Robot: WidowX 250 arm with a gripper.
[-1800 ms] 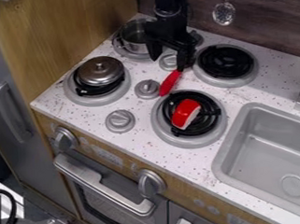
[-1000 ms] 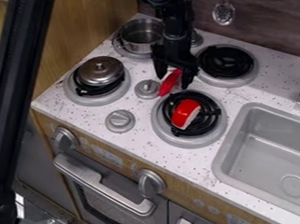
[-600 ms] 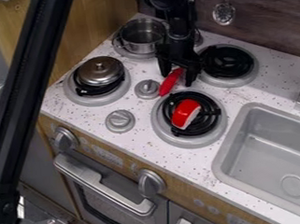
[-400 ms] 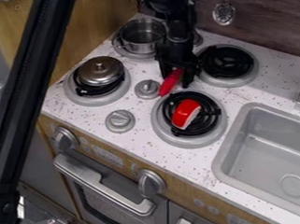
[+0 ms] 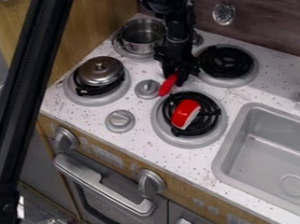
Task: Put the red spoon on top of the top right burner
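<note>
Dark wood backs the speckled white table, and a wood panel rises at its upper left. An oven is set into the front below. A black bar cuts down the left of the view, and the grey sink lies at the right. The arm comes in from the top edge.

The top right burner is just beside the end effector; the spoon has yet to reach it. On the other burners are a pot, a metal lid and, on the lower right one, a red and white piece.

The end effector is drawn in narrow, apparently closed on one end of the red spoon, which lies between a knob and the lower right burner. So the grasp looks made; lifting, carrying and setting down are left.
</note>
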